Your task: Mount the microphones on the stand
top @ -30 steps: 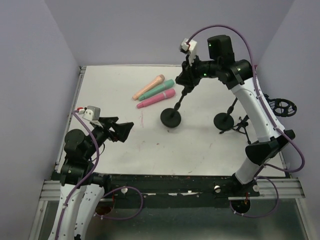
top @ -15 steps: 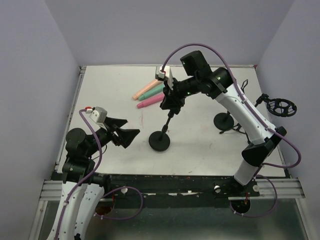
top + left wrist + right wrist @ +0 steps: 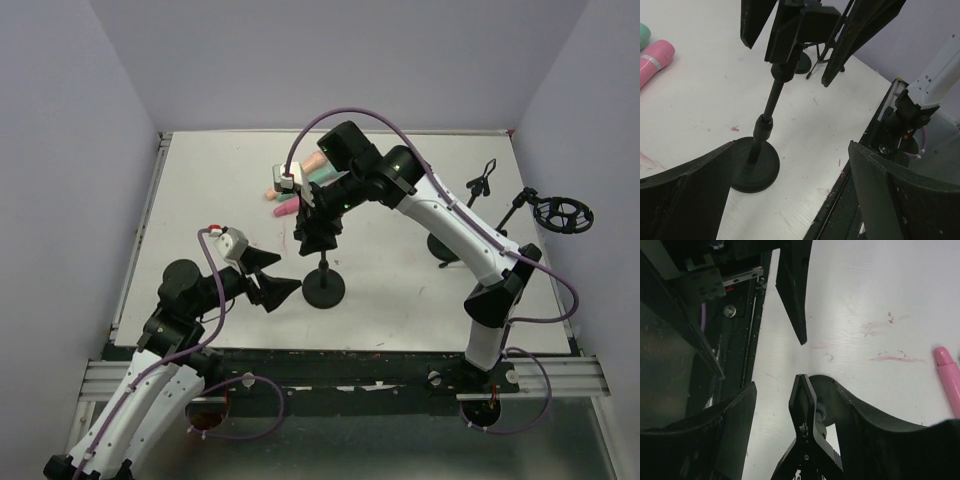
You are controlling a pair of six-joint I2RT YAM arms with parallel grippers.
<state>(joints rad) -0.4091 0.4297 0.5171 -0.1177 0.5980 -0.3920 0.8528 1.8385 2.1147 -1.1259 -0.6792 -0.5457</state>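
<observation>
White shells and black joints form the left arm (image 3: pixel 145 400) and right arm (image 3: pixel 455 222), with purple cables (image 3: pixel 330 118) looping alongside. Behind the black left tool (image 3: pixel 290 271) and right tool (image 3: pixel 318 240) sit small white camera boxes (image 3: pixel 234 243).

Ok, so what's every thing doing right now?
Stand: upright, its clip empty.
Right gripper: open, around the clip.
Left gripper: open, empty.
Pink microphone: lying on table.
Green microphone: lying on table.
Peach microphone: lying on table.

Plain lavender walls (image 3: pixel 60 150) enclose a white table (image 3: pixel 205 185) marked with faint pink smears (image 3: pixel 892 358).
</observation>
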